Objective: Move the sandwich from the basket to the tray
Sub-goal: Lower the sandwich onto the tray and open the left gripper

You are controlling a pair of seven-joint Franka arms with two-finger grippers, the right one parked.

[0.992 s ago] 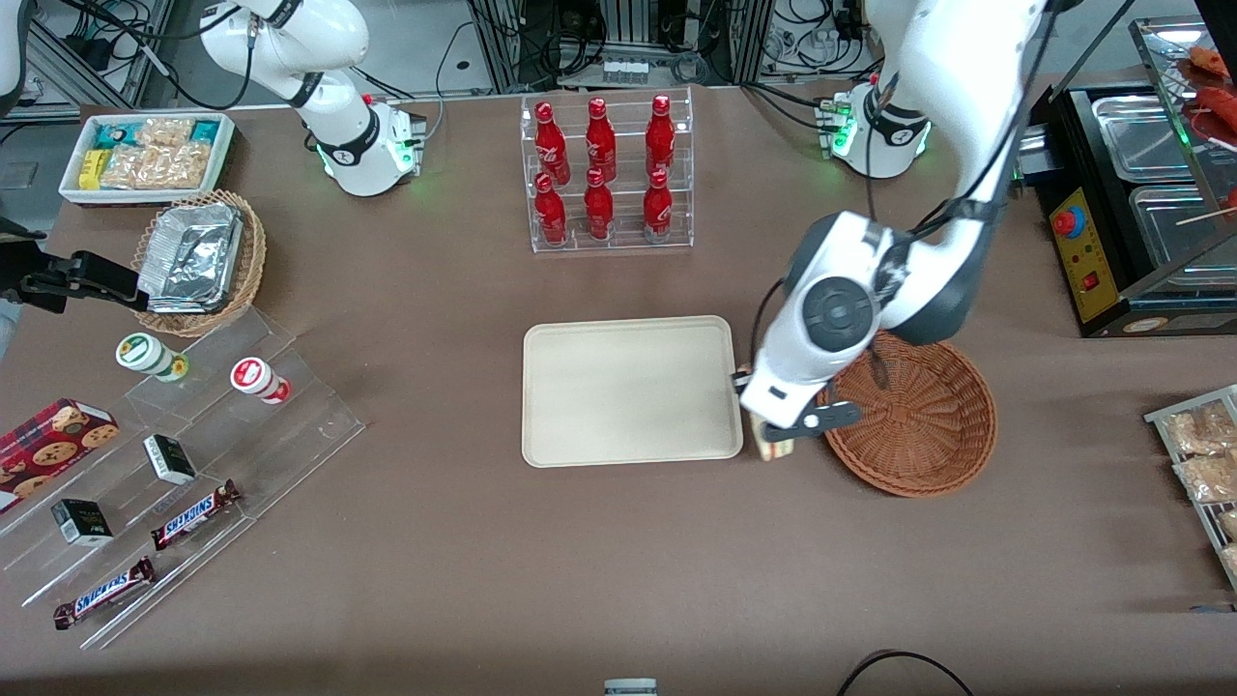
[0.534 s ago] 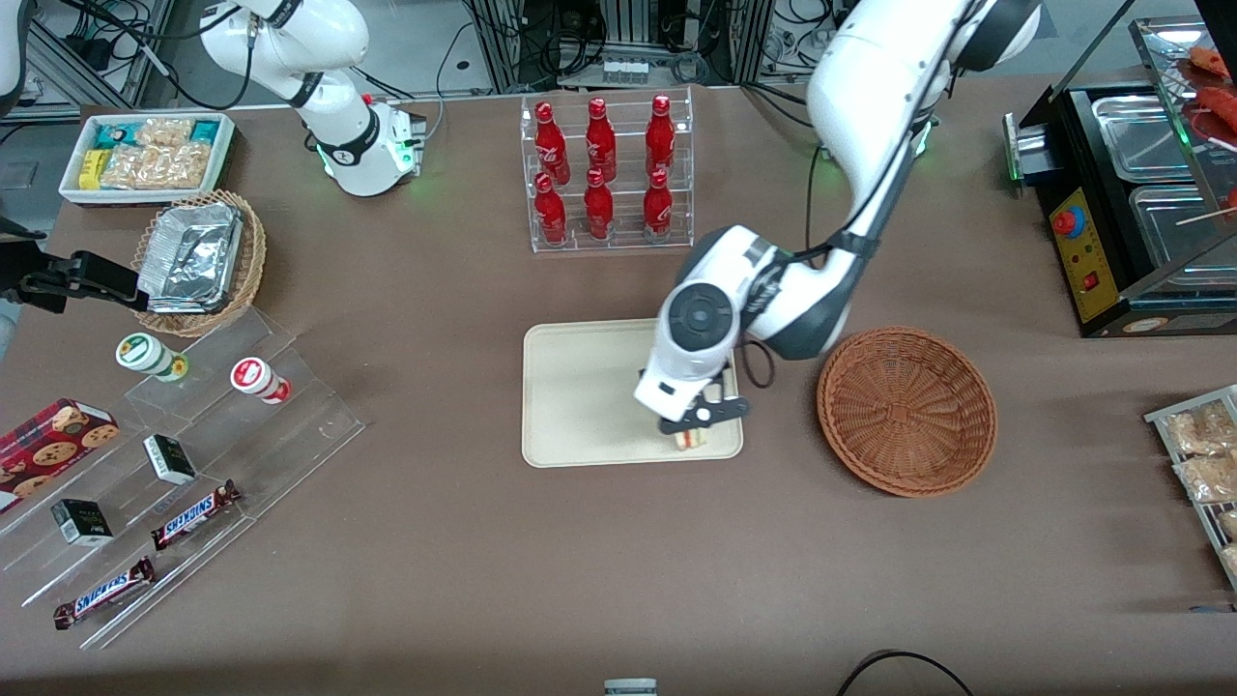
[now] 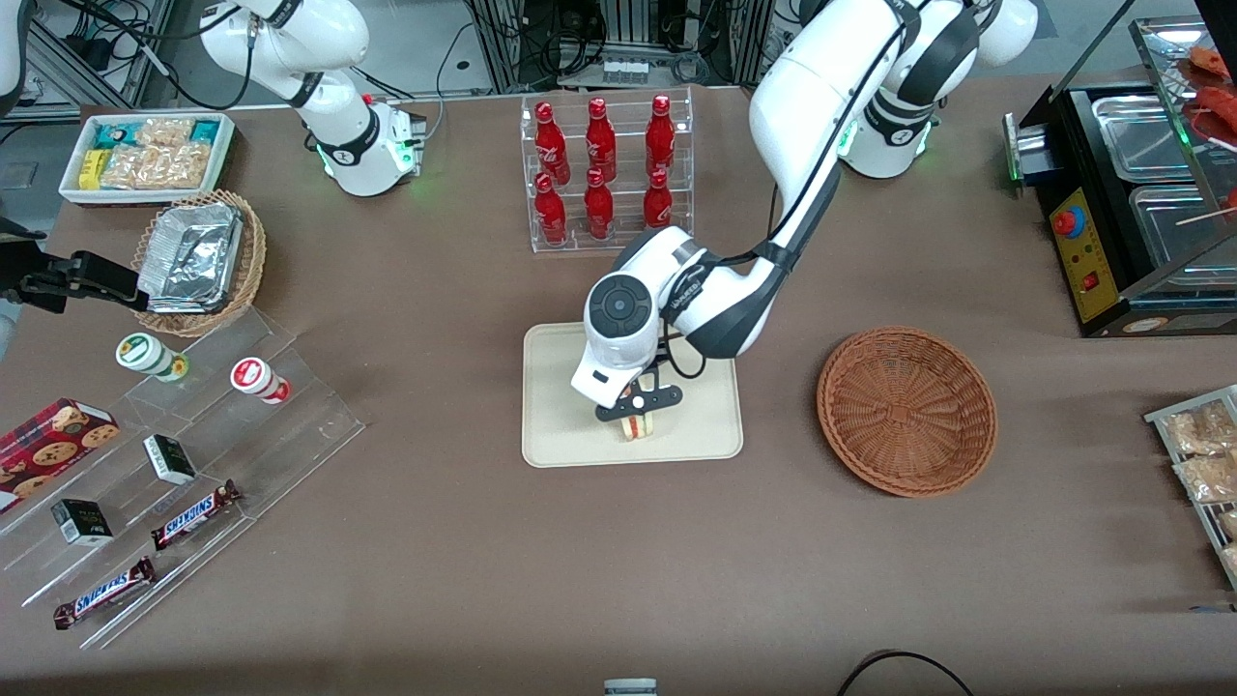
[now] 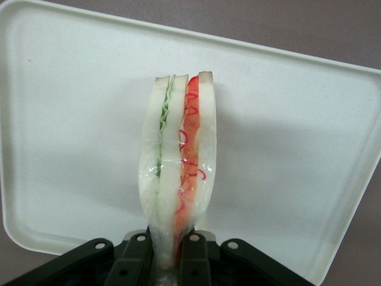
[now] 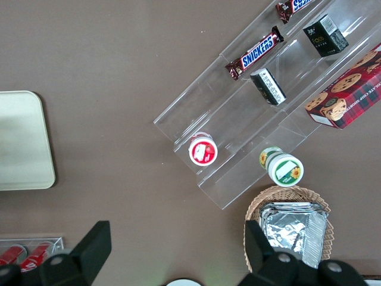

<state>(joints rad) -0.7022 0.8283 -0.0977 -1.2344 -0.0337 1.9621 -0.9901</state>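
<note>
Your sandwich point(image 4: 178, 179) is a slim wedge of pale bread slices in clear wrap, with a green layer and a red-orange layer showing along its edge. It stands on edge, pinched at its base by the gripper point(image 3: 638, 411), whose fingers are closed on it, over the middle of the tray point(image 3: 560, 425), toward the edge nearer the front camera. You see the tray as a flat cream-beige rectangle with rounded corners and a low rim. The basket point(image 3: 906, 411), round, shallow, reddish-brown wicker, sits at about 3 o'clock from the tray, well apart from the sandwich.
</note>
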